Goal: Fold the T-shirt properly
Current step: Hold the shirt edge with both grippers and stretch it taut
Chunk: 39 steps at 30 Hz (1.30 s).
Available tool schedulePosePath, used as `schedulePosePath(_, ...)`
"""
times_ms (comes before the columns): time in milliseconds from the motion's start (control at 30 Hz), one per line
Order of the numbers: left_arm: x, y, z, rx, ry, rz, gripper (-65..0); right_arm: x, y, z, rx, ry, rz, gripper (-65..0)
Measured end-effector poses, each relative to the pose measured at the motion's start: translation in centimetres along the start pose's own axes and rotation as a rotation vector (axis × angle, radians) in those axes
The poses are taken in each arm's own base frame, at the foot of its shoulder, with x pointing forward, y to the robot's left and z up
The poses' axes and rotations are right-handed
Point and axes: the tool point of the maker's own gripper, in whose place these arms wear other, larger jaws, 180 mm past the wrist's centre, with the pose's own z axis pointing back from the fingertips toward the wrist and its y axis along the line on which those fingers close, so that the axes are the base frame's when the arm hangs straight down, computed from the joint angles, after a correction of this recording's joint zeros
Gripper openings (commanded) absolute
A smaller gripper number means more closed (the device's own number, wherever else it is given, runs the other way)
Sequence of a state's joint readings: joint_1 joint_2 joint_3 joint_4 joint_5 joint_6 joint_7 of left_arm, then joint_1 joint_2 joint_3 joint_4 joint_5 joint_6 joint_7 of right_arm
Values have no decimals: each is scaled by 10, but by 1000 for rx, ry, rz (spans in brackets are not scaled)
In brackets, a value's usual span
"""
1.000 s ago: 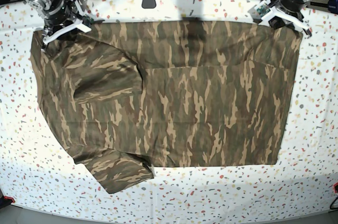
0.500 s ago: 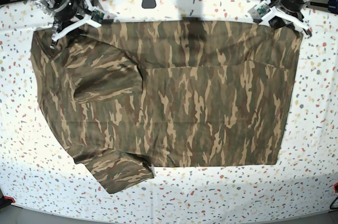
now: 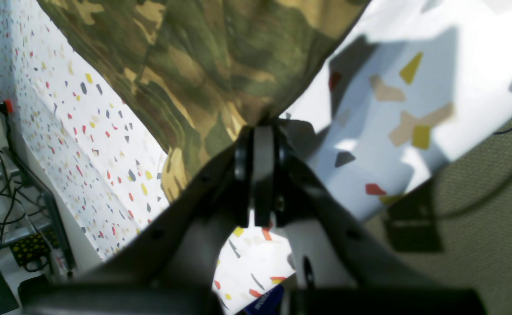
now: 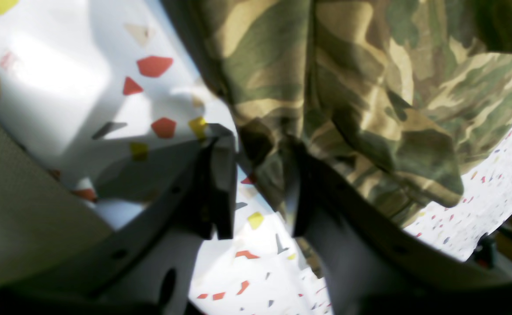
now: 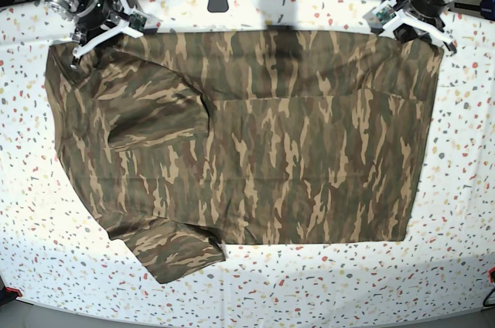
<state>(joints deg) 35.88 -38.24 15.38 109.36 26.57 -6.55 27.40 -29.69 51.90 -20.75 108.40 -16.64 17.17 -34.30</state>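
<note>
Camouflage cloth covers most of the speckled table [image 5: 464, 189]: the T-shirt [image 5: 255, 142] lies flat, its far edge along the table's far side, one sleeve folded in over the body at the left and the other sticking out at the near left corner. Our left gripper [image 3: 256, 131] sits at the far right corner of the shirt, its jaws pressed together with a pinch of hem caught between them; in the base view it shows at that same corner [image 5: 421, 22]. Our right gripper [image 4: 258, 175] is at the far left corner, jaws partly spread with a bunched fold of cloth hanging in the gap; from the wrist view we cannot tell whether it grips the cloth yet, and in the base view [image 5: 97, 26] its fingers rest at the shirt's edge. We judge the step in hand to be securing both far corners so the shirt can be pulled toward the far side of the table. To do it well, we should let the right jaws take both layers deep between the pads, not just the lip of the hem, before lifting. Then we should raise both corners together, keeping the edge taut between them, so the cloth does not sag or drag the folded sleeve out of place.
</note>
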Motion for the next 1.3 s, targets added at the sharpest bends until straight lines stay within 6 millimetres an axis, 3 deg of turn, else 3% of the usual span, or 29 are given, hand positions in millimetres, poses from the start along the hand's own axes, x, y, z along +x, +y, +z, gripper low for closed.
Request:
schedulePosePath(133,0,0,0,0,0,0,-650,-3,-16,0,-83,16,11,-507)
schedulePosePath(400,0,0,0,0,-3,0,-650,-3,-17,0,-90,15,4,-507)
schedulePosePath(467,0,0,0,0,-3,0,-650,-2,-15,0,-80,11,-8,-523)
schedulePosePath(533,1,0,0,0,-3,0,-650,-3,-12,-2,-68,12,-22,-633)
schedulePosePath(567,0,0,0,-1,-2,1,-650,-2,-10,-3,-65,11,-32,-650)
schedulePosePath(633,0,0,0,0,-2,0,-650,2,-7,-3,-65,12,-52,-650)
schedulePosePath(833,-4,0,0,-2,23,1,-650,-13,-2,2,-117,98,5,-650)
schedulePosePath(1033,1,0,5,-1,17,5,-650,-20,29,16,-70,118,22,-650)
schedulePosePath(1133,8,-4,14,-7,6,12,-650,-24,28,21,-100,142,40,-650)
schedulePosePath(1300,-2,-15,21,-35,56,15,-650,-23,30,28,-110,148,38,-650)
